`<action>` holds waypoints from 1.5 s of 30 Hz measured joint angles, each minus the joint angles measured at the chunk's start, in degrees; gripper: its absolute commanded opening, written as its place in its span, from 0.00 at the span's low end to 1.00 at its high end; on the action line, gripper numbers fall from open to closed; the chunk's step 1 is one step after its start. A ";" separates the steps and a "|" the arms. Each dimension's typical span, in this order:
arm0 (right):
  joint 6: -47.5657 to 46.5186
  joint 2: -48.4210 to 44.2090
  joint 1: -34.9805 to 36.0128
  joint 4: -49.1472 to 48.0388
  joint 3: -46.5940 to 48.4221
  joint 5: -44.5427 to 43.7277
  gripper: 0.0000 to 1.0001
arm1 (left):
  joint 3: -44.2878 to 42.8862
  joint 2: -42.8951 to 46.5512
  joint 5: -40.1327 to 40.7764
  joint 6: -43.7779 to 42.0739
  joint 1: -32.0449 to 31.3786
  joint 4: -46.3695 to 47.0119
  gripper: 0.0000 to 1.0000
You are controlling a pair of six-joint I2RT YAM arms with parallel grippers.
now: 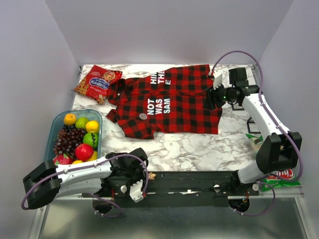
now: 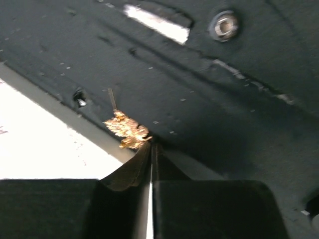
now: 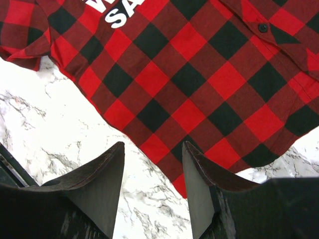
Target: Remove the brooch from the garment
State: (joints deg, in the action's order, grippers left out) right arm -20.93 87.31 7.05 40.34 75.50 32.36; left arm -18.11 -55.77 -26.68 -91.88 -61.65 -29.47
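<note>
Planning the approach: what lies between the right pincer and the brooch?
Top view: only the shirt, its checked cloth and white lettering, lies between right pincer and brooch.

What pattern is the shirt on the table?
Red-and-black check with white lettering on the shirt, clearest in the top external view.

Fruit tub [image 1: 51,135] just left of garment [image 1: 184,99]

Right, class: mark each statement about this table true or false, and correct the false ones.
1. The brooch sits on the shirt. True.
2. The right gripper is clamped on the shirt. False: its jaws stand open, holding nothing.
3. The fruit tub is on the right arm's side. False: it is on the left arm's side.
4. A red snack packet lies at the table's far left corner. True.
</note>
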 measured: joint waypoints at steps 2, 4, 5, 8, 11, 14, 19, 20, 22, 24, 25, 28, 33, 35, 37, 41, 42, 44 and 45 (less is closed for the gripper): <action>0.13 0.35 0.00 0.00 0.15 0.02 0.57 | 0.81 0.37 -0.31 0.04 0.00 0.37 0.06; 0.37 0.46 0.00 0.00 0.15 0.07 0.57 | 1.09 0.59 -0.50 0.44 0.00 1.25 0.02; 0.48 0.50 0.00 0.00 0.15 0.09 0.57 | 1.11 0.57 -0.55 0.66 0.00 1.57 0.01; 0.81 0.57 0.00 0.00 0.15 0.13 0.57 | 1.11 0.24 -0.59 1.62 0.00 2.97 0.00; 1.03 0.83 0.00 0.00 0.17 0.13 0.57 | 1.09 -0.07 -0.59 2.60 -0.02 3.87 0.03; 1.07 1.18 0.00 0.00 0.20 0.13 0.57 | 1.18 0.35 -0.59 3.17 -0.13 4.90 0.20; 1.40 1.31 0.00 0.00 0.20 0.13 0.57 | 3.58 2.69 -0.48 4.04 -0.31 8.96 0.29; 1.42 1.31 0.00 0.00 0.20 0.13 0.57 | 3.98 2.91 -0.48 4.07 -0.31 9.57 0.30; 1.42 1.33 0.00 0.00 0.20 0.13 0.57 | 4.46 3.06 -0.44 4.13 -0.31 10.95 0.34; 1.42 1.36 0.00 0.00 0.20 0.15 0.57 | 4.52 2.75 -0.46 4.26 -0.31 12.11 0.38; 1.42 1.40 0.00 0.00 0.20 0.15 0.57 | 4.52 2.58 -0.52 4.28 -0.33 12.35 0.38; 1.42 1.53 0.00 0.00 0.20 0.15 0.57 | 4.33 1.81 -0.66 3.37 -0.31 12.61 0.40; 1.42 1.55 0.00 0.00 0.20 0.15 0.57 | 3.50 1.99 -0.31 2.32 -0.31 10.88 0.44; 1.42 1.57 0.00 0.00 0.20 0.22 0.57 | 3.48 2.99 -0.04 2.01 -0.31 9.60 0.45; 1.44 1.64 0.00 0.00 0.20 0.35 0.57 | 3.48 5.25 0.02 1.62 -0.31 6.71 0.46; 1.44 1.79 0.00 0.00 0.20 0.39 0.57 | 3.50 9.14 -0.52 0.81 -0.31 1.95 0.49; 1.42 1.84 0.00 0.00 0.20 0.39 0.57 | 3.50 9.57 -0.94 0.59 -0.31 1.29 0.50; 1.44 1.86 0.00 0.00 0.20 0.39 0.57 | 3.58 9.49 -1.42 0.09 -0.31 1.03 0.49; 1.44 1.86 0.00 0.00 0.20 0.42 0.57 | 3.63 8.92 -1.46 -0.17 -0.28 1.44 0.49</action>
State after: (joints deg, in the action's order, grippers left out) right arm -19.49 89.17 7.05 40.34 75.70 32.77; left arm -14.48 -46.85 -28.14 -92.05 -61.93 -28.03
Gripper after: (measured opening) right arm 0.571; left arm 0.492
